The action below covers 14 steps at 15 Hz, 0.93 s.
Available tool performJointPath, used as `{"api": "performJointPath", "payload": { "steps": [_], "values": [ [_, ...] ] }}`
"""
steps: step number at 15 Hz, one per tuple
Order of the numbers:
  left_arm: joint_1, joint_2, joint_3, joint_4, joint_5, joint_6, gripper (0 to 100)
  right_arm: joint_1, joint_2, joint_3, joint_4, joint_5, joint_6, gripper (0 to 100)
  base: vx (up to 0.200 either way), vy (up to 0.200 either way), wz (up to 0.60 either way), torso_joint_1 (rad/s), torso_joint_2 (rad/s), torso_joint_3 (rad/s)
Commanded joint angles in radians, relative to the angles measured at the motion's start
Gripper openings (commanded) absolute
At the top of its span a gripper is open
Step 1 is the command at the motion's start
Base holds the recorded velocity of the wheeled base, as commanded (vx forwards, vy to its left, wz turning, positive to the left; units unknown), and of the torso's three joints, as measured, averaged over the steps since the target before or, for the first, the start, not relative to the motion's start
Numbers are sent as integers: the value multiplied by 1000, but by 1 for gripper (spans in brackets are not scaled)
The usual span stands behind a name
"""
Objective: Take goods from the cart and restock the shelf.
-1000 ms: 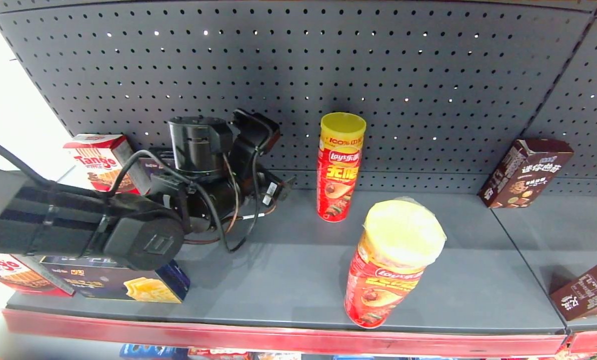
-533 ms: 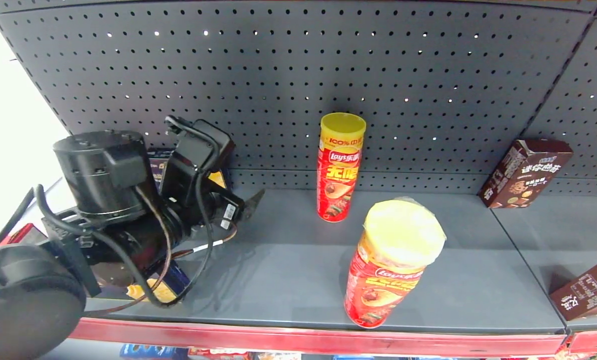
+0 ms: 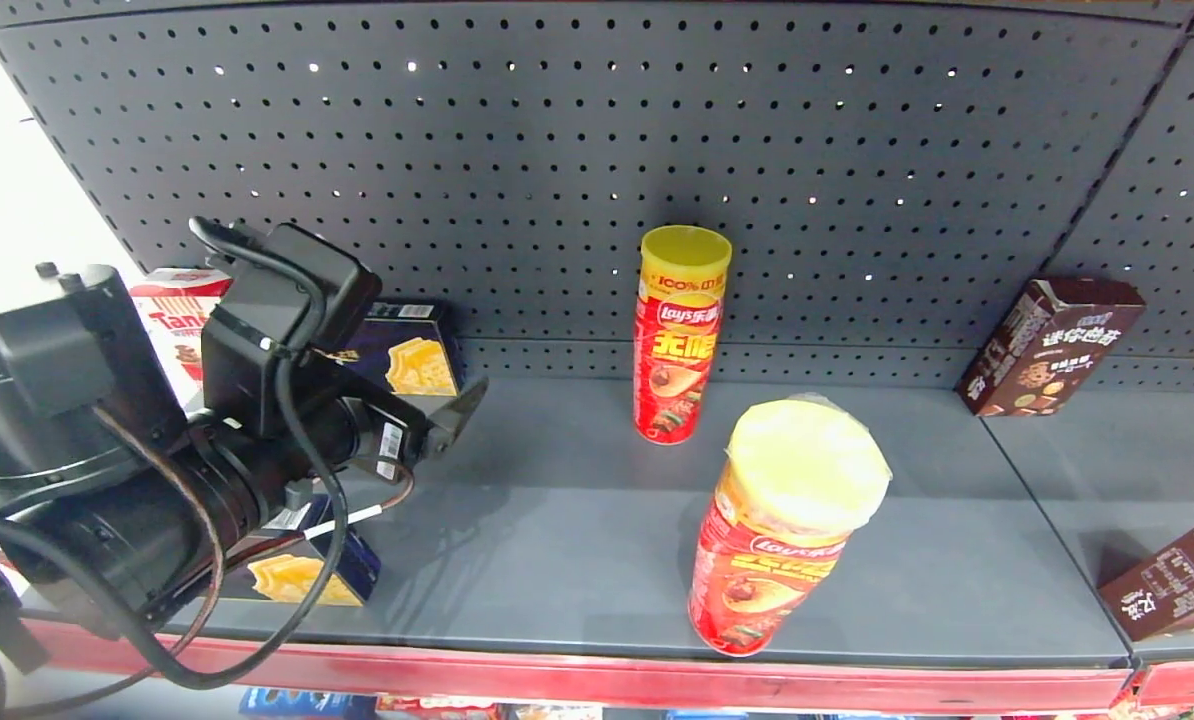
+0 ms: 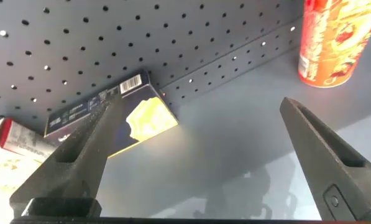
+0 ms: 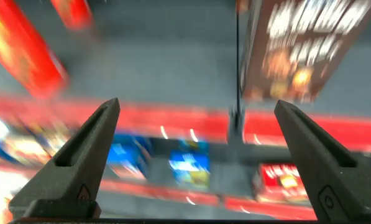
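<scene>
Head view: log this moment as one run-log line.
left tool open, empty, over shelf | blue box at back | rear can, front can standing

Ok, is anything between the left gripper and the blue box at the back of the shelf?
Nothing visible. The left gripper is open and empty, with only bare shelf between it and the blue box against the pegboard. The red chip can stands off to the robot's right, clear of that path.
</scene>
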Motion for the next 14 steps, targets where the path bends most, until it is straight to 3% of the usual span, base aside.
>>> {"api": "performJointPath", "payload": {
  "steps": [1, 11, 14],
  "values": [
    [0, -6, -2, -1, -8, -1, 100, 23, 257, -276, -1, 40, 96, 100, 0, 0, 0, 0, 0, 0],
    [18, -6, 18, -5, -14, -1, 100, 237, 965, -595, -51, 106, -271, 100, 0, 0, 0, 0, 0, 0],
    [18, -6, 22, -5, -14, 1, 100, 298, 1086, -609, -53, 104, -302, 100, 0, 0, 0, 0, 0, 0]
  ]
}}
